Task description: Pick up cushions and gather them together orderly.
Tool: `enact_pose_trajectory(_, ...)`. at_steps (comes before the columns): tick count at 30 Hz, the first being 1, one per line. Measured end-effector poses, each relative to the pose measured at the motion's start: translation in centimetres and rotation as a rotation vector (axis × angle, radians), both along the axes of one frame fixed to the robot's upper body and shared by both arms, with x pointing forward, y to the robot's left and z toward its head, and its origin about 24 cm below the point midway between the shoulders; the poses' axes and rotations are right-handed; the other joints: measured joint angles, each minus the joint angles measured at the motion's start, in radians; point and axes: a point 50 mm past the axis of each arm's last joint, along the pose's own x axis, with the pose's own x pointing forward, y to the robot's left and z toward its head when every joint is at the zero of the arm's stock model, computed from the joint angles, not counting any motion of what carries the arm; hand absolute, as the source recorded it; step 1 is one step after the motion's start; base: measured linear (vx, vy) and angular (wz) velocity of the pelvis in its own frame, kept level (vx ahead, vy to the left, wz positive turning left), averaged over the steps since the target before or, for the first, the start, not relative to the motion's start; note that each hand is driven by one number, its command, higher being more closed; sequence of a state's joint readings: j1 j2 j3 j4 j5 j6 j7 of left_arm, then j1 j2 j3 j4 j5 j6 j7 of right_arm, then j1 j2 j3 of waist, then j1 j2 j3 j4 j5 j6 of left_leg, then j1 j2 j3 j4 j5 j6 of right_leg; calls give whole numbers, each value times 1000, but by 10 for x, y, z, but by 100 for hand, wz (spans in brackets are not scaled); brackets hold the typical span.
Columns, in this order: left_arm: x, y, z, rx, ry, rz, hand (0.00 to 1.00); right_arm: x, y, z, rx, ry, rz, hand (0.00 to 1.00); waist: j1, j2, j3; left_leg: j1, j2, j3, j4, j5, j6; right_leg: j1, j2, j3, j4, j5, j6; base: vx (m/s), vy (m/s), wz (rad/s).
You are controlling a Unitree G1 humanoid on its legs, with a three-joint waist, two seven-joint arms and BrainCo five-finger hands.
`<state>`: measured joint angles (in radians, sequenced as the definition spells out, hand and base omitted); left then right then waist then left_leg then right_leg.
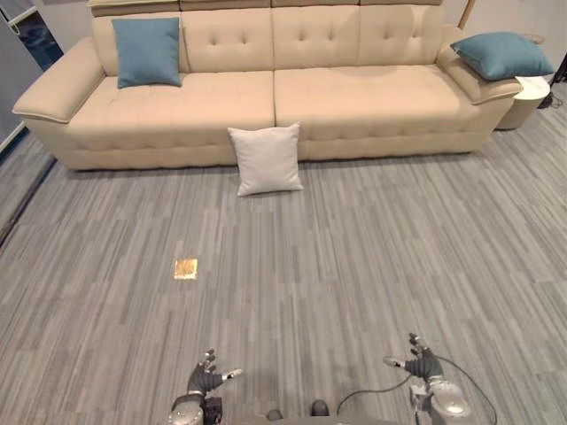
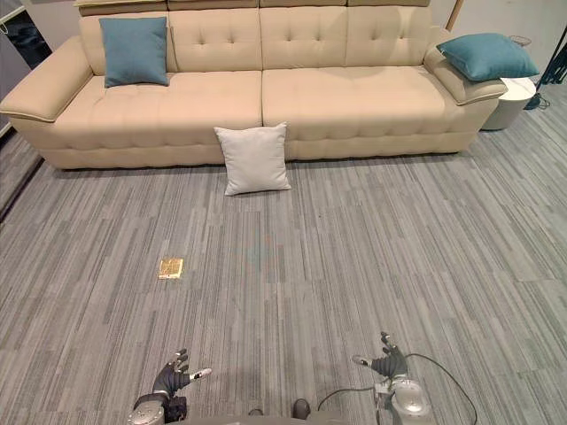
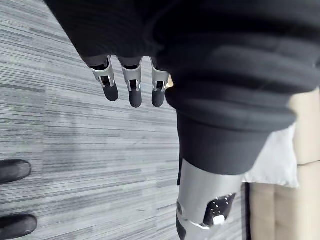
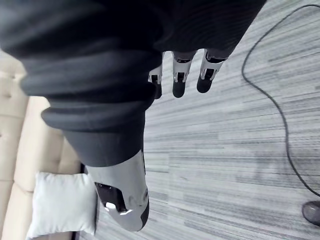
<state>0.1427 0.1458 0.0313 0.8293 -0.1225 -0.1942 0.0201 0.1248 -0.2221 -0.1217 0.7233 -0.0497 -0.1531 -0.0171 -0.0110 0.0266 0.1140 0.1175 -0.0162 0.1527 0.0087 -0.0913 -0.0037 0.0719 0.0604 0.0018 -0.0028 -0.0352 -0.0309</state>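
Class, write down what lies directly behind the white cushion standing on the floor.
Behind the white square fabric cushion is the front of the long beige tufted sofa, by the split between its seats; the cushion seems to lean on it. The sofa base directly behind is covered.

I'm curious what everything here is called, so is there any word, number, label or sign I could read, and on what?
No readable text anywhere in these views.
The sofa, white cushion, blue cushion on the seat and blue cushion on the armrest: plain, no print shows.
The golden square on the floor: too small to tell whether it bears any mark.
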Motion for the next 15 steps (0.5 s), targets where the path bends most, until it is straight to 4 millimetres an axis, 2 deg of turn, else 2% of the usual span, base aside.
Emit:
enact_pose_trajectory(11,2,8,10,12,-59,2,0,-4,-7,1,-19,13,0,0,-3,5,2,-2,0,-13,6,-4,-2,-1,-4,-16,14,-9,12,-25,-7,4)
enact_pose_trajectory(15,2,8,10,10,-58,1,0,-8,-8,-2,-8,31,-15,0,-3,7,3,-24,1,-11,15,-13,13,-22,-4,-23,23,-9,12,-59,1,5)
